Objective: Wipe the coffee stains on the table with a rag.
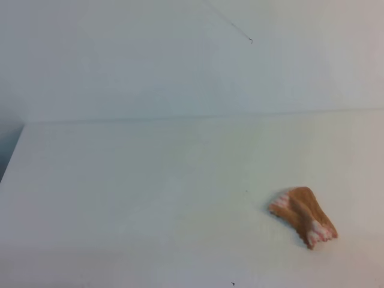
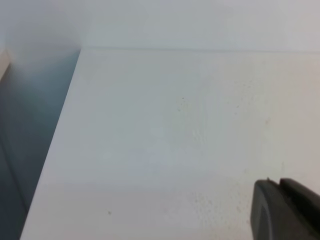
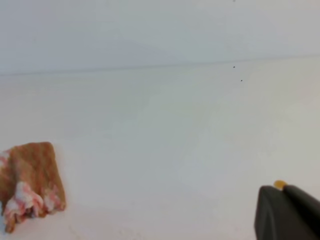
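The rag is a crumpled orange-brown cloth with whitish-pink fringe. It lies on the white table at the right front, and also shows at the lower left of the right wrist view. A small orange-brown coffee stain shows beside the gripper at the lower right of the right wrist view. Neither gripper shows in the exterior view. One dark finger of my left gripper shows at the lower right corner of the left wrist view, over bare table. One dark finger of my right gripper shows at the lower right of the right wrist view, well to the right of the rag and apart from it.
The table's left edge drops off to a dark gap. A pale wall stands behind the table's far edge. A few tiny dark specks lie on the table.
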Controlling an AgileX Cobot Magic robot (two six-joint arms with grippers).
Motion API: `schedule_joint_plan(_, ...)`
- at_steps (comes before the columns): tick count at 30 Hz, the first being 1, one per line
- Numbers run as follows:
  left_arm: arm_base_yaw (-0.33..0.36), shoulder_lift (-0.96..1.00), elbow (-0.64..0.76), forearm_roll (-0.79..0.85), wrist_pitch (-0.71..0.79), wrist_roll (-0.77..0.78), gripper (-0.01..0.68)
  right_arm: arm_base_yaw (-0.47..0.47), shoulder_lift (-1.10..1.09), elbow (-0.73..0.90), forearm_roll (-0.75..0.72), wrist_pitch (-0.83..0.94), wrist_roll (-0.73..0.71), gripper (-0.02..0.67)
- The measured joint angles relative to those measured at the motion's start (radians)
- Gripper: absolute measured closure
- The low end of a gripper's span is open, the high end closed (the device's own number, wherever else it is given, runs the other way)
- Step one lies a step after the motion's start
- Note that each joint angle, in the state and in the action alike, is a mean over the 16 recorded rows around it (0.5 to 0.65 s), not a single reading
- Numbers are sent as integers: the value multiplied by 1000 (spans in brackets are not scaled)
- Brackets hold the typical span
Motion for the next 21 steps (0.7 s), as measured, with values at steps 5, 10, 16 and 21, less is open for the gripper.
schedule_joint_plan(5, 0, 0, 0, 0, 0, 0, 674, 0, -5, 7, 0, -6, -1, 652)
schedule_joint_plan(10, 0, 0, 0, 0, 0, 0, 674, 0, -5, 7, 0, -6, -1, 652)
schedule_joint_plan(16, 0, 0, 0, 0, 0, 0, 674, 0, 5, -4, 0, 3, 0, 651)
schedule_joint_plan(21, 0, 0, 0, 0, 0, 0, 674, 0, 9, -11, 0, 9, 1, 651)
